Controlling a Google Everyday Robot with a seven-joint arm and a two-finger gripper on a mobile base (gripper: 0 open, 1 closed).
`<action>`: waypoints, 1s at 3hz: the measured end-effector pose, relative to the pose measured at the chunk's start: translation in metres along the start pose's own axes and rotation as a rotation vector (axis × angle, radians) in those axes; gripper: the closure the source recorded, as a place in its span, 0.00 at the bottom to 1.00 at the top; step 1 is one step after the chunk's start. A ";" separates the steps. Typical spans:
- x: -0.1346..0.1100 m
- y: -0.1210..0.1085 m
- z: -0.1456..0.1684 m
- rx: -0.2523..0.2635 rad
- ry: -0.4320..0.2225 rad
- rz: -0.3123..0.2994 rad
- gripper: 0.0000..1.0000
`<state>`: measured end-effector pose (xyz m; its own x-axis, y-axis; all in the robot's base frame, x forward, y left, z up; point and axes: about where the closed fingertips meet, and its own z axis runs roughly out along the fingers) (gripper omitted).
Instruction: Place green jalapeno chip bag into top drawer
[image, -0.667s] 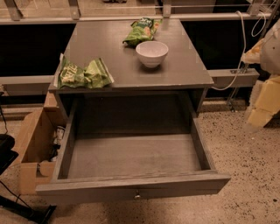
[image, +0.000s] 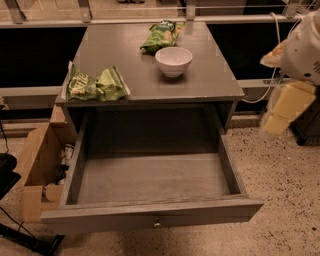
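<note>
The gripper (image: 280, 112) is hanging in the air at the right edge of the view, out beyond the right side of the cabinet and touching nothing. Whether it is spread or pressed together I cannot tell, but it is carrying nothing that shows.

Nearest to it, down and to its left, the top drawer (image: 150, 217) is standing pulled fully out, its grey box bare inside and its small round knob (image: 157, 224) facing the camera. Further left and a little above the gripper's level, the white bowl (image: 173, 61) is sitting on the cabinet top (image: 215, 80), with the darker-green bag (image: 162, 34) just behind it. Farthest from the gripper, across the whole top, the green jalapeno chip bag (image: 95, 85) is lying flat at the front left corner, overhanging the edge slightly.

As I judge it, the opening of the drawer is done. The reach across, the grasp, the carry and the drop into the drawer are all waiting.
</note>
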<state>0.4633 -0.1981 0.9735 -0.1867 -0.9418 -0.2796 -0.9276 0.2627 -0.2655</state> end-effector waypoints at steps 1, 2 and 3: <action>-0.036 -0.026 0.029 0.010 -0.128 -0.001 0.00; -0.090 -0.062 0.055 0.071 -0.284 0.017 0.00; -0.142 -0.093 0.063 0.146 -0.369 0.013 0.00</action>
<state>0.5967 -0.0759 0.9797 -0.0445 -0.8066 -0.5895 -0.8652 0.3261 -0.3809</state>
